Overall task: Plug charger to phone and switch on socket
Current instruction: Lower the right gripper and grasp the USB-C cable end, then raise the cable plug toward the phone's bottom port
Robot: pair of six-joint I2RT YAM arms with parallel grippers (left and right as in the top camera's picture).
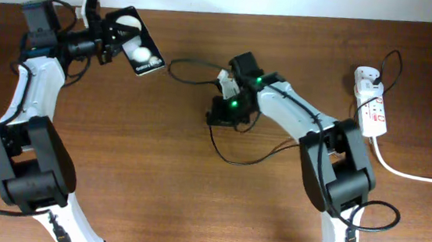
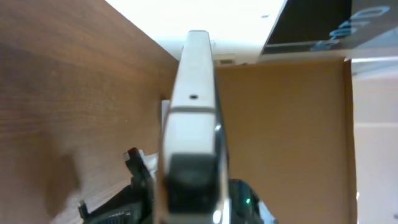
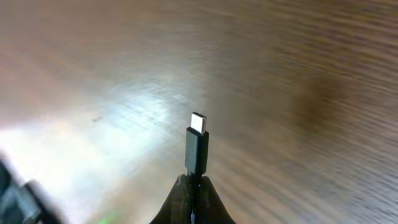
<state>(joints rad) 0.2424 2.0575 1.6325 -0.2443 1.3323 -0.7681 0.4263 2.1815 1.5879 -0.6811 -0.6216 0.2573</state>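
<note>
Phone [image 2: 193, 118], seen edge-on, clenched in my left gripper [image 1: 113, 41]; my right gripper [image 3: 194, 190] pinches the charger [image 3: 197, 149] tip above the table [image 3: 298, 74].

Looks like a robotics lab bench, brown wood-grain tabletop [image 1: 154, 202], white-and-black jointed robot arm on the left [image 1: 34, 97], matching arm on the right [image 1: 310, 121], white elongated power strip [image 1: 370, 103] with thick white cord, plain brown cardboard panel [image 2: 286, 137] beyond the table edge

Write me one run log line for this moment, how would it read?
left gripper: shut on phone | right gripper: shut on charger tip | charger: not yet in phone | socket: far right, no gripper near
</note>
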